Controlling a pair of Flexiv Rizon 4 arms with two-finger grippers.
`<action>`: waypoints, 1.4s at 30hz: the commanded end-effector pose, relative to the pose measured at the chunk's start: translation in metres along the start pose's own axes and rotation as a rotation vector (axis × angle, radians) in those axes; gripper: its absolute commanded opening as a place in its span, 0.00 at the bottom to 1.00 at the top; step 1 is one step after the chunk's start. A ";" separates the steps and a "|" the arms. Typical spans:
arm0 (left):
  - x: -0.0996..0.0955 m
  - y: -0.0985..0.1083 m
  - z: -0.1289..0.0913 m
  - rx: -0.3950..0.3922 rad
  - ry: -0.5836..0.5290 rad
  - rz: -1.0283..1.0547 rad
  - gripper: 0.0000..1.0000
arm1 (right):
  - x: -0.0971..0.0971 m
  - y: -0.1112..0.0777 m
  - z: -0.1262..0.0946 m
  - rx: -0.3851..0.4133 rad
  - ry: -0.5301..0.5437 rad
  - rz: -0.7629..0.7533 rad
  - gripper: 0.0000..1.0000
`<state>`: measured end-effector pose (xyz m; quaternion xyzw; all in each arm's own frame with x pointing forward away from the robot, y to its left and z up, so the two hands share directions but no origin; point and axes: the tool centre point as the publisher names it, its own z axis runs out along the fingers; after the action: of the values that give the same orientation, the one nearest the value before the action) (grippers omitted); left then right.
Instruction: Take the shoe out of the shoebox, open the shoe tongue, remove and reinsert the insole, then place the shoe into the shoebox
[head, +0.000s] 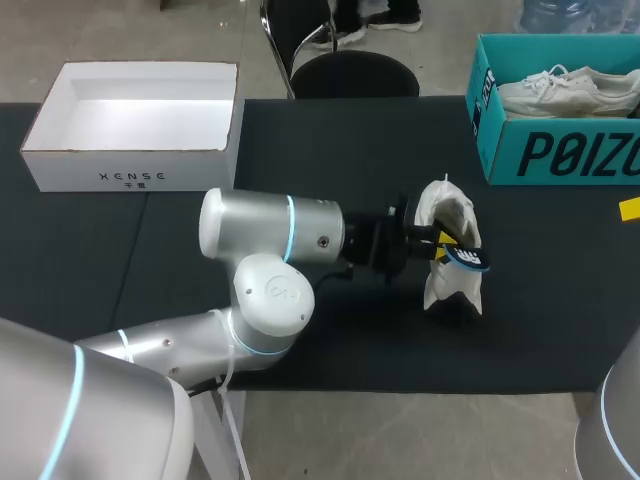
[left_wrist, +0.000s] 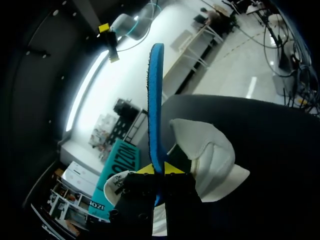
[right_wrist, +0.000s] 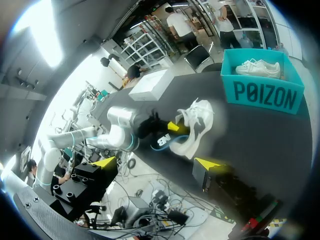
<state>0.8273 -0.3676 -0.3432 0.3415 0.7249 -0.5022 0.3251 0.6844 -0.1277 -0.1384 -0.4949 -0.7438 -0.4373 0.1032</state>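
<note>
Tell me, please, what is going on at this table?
The left claw is shut on the blue insole, right beside the white shoe on the black table. The right claw is open and clear of it, holding nothing. A second white shoe lies in the teal shoebox.

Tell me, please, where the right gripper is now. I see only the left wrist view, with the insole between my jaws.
Observer: The right gripper is well apart from the shoe and the insole. Its jaws are open and hold nothing.
Operator: Is anything inside the white box?
Observer: No, the head view shows nothing inside the white box.
Operator: And the teal box?
Observer: The teal box holds a second shoe, white, sitting upright.
</note>
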 end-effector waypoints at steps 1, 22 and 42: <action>-0.008 0.013 0.016 -0.002 0.000 0.013 0.00 | 0.006 -0.009 -0.003 -0.013 -0.013 0.001 1.00; -0.015 -0.014 0.023 0.089 0.074 0.051 1.00 | 0.006 -0.009 -0.003 -0.013 -0.013 0.001 1.00; -0.009 -0.030 -0.010 0.096 0.052 0.017 1.00 | 0.006 -0.009 -0.003 -0.013 -0.013 0.001 1.00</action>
<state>0.8123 -0.3770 -0.3203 0.3765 0.7052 -0.5250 0.2921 0.6848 -0.1276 -0.1387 -0.4948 -0.7438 -0.4374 0.1033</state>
